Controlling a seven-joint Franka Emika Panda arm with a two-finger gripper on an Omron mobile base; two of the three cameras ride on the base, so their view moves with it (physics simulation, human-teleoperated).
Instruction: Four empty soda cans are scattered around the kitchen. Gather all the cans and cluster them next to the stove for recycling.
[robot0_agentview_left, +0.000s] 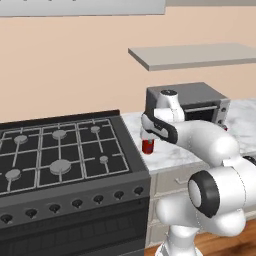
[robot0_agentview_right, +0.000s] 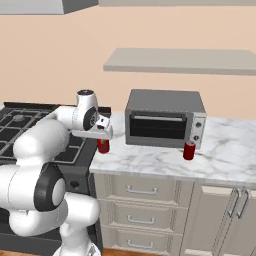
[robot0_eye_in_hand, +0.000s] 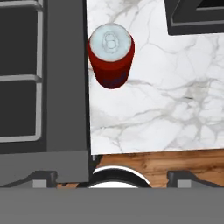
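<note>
A red soda can (robot0_eye_in_hand: 111, 57) with a silvery top stands upright on the marble counter (robot0_eye_in_hand: 166, 100), right beside the black stove (robot0_eye_in_hand: 61, 87). My gripper (robot0_eye_in_hand: 108, 177) hovers above it, open, its tips wide apart with nothing between them. From the base views the same can (robot0_agentview_left: 147, 146) (robot0_agentview_right: 103, 146) shows just under my hand, partly covered by it. The gripper (robot0_agentview_right: 103, 138) hangs apart from the can. A second red can (robot0_agentview_right: 189, 150) stands further right, in front of the grey countertop oven. The stove (robot0_agentview_left: 60, 150) has grid grates and front knobs.
A grey box-shaped countertop oven (robot0_agentview_right: 165, 117) (robot0_agentview_left: 195, 100) sits at the back of the counter, right of the first can. A wall shelf (robot0_agentview_right: 180, 60) hangs above it. Drawers and cabinet doors (robot0_agentview_right: 145, 192) run below the counter. Wood floor (robot0_eye_in_hand: 175, 162) lies beyond the counter's front edge.
</note>
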